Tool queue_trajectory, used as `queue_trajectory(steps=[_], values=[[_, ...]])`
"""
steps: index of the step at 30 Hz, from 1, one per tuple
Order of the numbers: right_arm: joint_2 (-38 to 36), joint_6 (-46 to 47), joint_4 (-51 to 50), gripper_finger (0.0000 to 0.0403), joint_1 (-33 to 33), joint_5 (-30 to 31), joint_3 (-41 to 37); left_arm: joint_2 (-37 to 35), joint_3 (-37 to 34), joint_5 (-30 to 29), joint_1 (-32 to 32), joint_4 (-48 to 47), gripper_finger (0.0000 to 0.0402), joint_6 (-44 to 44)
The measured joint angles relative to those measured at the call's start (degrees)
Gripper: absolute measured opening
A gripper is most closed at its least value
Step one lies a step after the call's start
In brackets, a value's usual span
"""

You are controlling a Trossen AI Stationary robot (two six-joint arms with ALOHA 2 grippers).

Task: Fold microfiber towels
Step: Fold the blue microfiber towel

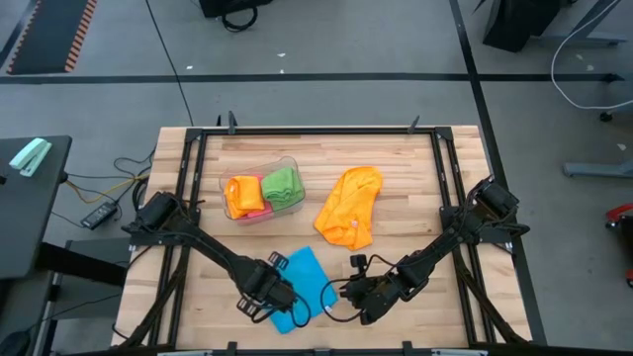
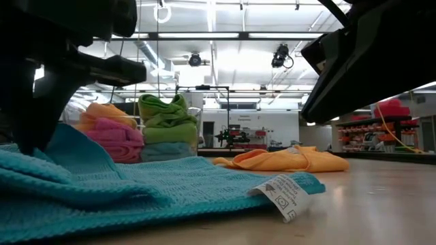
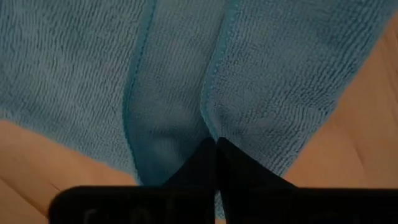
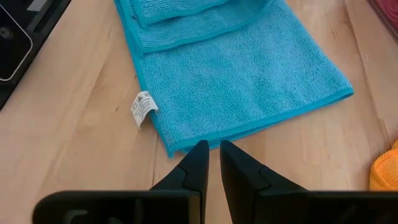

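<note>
We are seeing the blue towel [image 1: 302, 285] lying at the table's [image 1: 415, 173] near edge, left gripper [image 1: 281, 297] pinching its fold; right gripper [image 1: 358, 294] hovering beside it, fingers narrow, holding nothing; orange towel [image 1: 348, 206] lying mid-table.

Clear plastic tub [image 1: 293, 170] on wooden table [image 1: 415, 178]; black power strip on floor.

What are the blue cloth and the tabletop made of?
The blue cloth looks like soft microfiber: fine ribbed pile, stitched edge, sewn-in care tag. The tabletop looks like pale wood planks with visible grain, smooth and possibly sealed.
</note>
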Motion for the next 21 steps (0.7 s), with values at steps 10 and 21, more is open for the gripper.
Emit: queue_trajectory(steps=[10, 21], values=[[-0.02, 0.32, 0.02, 0.0049, -0.08, 0.02, 0.0, 0.0, 1.93, -3.27, 0.37, 1.09, 0.0012, 0.41], [-0.02, 0.28, 0.26, 0.0049, -0.08, 0.02, 0.0, -0.07, 3.13, -12.33, 0.76, 3.26, 0.0025, -0.49]])
